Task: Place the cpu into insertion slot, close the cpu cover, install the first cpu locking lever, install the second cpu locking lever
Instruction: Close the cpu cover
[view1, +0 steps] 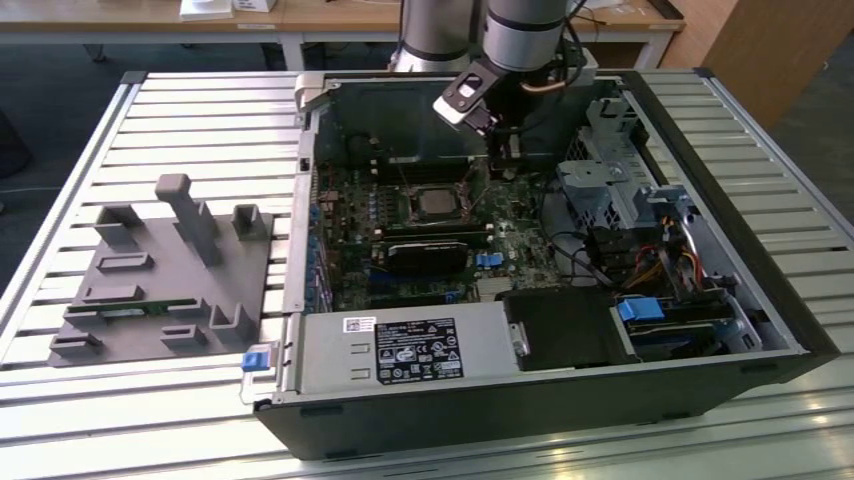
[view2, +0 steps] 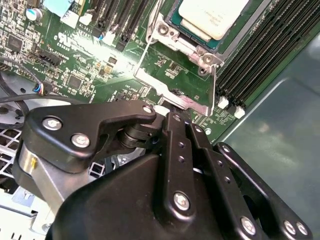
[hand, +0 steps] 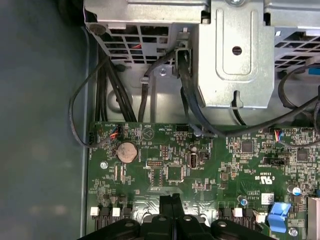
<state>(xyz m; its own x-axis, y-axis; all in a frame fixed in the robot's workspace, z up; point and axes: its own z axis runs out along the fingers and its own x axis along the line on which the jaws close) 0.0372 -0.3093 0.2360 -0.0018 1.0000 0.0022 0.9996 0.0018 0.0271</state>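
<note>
The cpu, a silver-grey square, lies in the insertion slot on the green board; in the second wrist view the cpu is uncovered. The cpu cover, a thin silver plate, stands tilted up beside the slot. A thin wire locking lever rises along the slot's side. My gripper is shut, its black fingertips together and a little short of the cover's raised edge. In the exterior view the gripper hangs just to the right of the slot. The first wrist view shows the fingers closed over the board.
Black memory slots run beside the socket. A metal drive cage and black cables crowd the case on the exterior view's right. A power supply sits at the front. A grey fixture block lies outside the case.
</note>
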